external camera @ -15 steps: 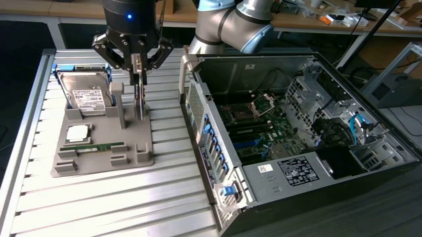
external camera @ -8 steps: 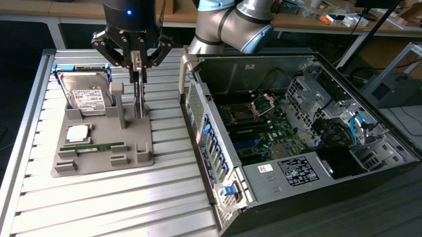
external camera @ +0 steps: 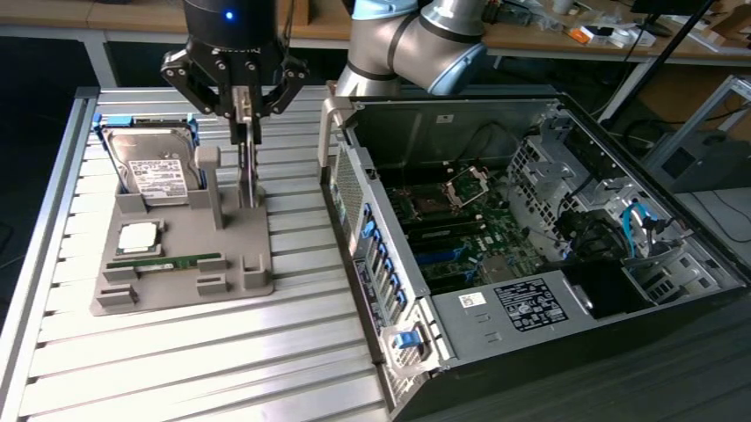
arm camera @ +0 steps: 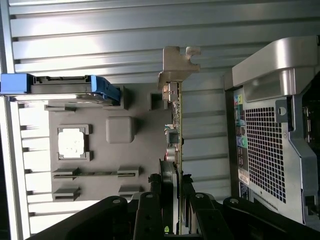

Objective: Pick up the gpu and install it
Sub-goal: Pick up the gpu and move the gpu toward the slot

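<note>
Black end effector (external camera: 243,130) apparently grips the gpu (external camera: 249,178), its top hidden.

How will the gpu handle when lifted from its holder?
Probably stiff: the gpu is a thin flat board standing edge-on in the holder. Likely end-heavy toward its metal bracket, so it may pivot in a grip. Its exposed components look fragile.

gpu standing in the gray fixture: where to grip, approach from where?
Top edge, away from the bracket, from straight above, fingers on its two flat faces: the gpu stands on edge in the gray fixture. The gripper is shut on it there.
</note>
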{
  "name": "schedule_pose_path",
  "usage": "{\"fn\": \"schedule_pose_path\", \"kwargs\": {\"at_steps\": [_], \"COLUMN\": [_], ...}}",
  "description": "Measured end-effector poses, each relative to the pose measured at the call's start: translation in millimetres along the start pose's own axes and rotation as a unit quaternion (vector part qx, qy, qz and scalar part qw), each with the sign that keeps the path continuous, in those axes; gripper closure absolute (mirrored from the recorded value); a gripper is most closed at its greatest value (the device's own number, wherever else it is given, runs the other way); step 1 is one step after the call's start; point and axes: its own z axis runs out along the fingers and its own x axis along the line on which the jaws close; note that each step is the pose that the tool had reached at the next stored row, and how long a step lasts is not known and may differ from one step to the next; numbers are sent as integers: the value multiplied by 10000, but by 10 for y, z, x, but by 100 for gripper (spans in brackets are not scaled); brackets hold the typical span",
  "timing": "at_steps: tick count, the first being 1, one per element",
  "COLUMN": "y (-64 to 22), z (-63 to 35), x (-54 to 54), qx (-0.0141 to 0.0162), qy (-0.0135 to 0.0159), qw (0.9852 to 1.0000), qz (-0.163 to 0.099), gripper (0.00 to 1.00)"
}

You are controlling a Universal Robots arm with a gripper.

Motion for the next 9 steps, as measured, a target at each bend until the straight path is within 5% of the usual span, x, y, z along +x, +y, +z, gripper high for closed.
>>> {"fn": "schedule_pose_path", "kwargs": {"at_steps": [9], "y": [3], "z": [-62], "x": [-2], "qx": [0], "qy": [0], "qw": [10000], "qz": [0], "gripper": [73]}}
